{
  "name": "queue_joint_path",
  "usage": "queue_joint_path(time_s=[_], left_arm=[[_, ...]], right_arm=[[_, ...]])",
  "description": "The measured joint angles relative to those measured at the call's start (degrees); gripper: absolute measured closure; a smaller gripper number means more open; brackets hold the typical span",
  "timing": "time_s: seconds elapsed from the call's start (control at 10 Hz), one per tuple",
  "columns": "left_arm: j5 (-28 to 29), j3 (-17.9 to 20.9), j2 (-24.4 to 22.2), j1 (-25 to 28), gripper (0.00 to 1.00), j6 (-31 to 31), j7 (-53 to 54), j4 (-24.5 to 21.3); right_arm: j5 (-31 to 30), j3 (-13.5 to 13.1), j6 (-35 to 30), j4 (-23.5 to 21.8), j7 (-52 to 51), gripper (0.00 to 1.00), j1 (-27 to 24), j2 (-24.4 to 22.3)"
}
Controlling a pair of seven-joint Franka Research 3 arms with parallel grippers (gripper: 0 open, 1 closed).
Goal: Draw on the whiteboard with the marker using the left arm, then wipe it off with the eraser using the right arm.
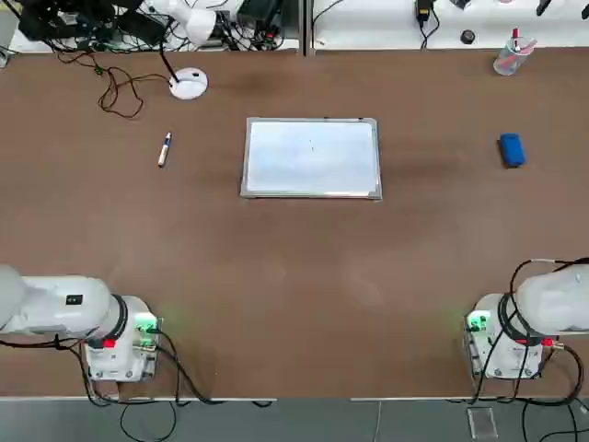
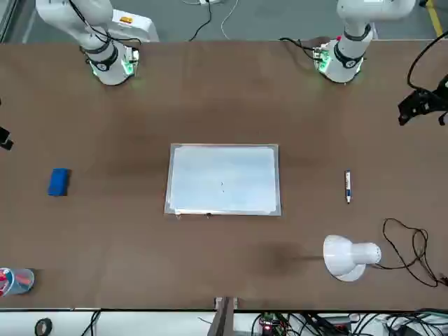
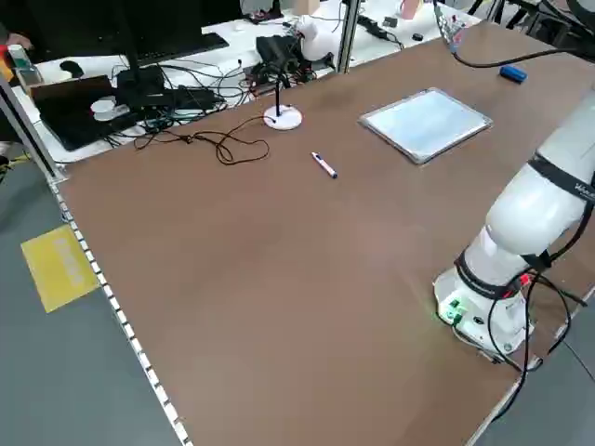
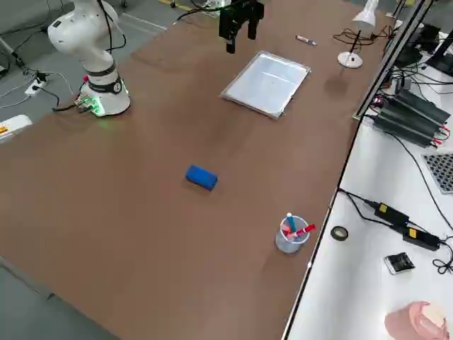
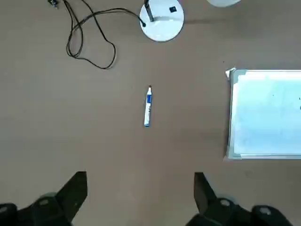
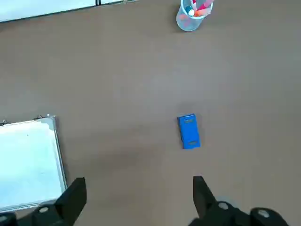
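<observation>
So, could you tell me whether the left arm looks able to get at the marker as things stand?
Probably yes. The marker lies alone on bare table, apart from the whiteboard and the lamp base, and the left gripper hangs above it, jaws open, nothing between.

white desk lamp (image 1: 188, 84) far edge | black cord (image 1: 115, 92) beside | pen cup (image 1: 508, 57) far corner
</observation>
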Motion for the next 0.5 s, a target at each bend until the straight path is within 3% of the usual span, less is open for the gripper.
queue_joint_path(time_s=[0.5], left_arm=[[0.1,0.0,0.3,0.0,0.00,-0.9,0.0,0.1]], right_arm=[[0.0,0.0,0.0,0.0,0.0,0.00,0.0,0.0]])
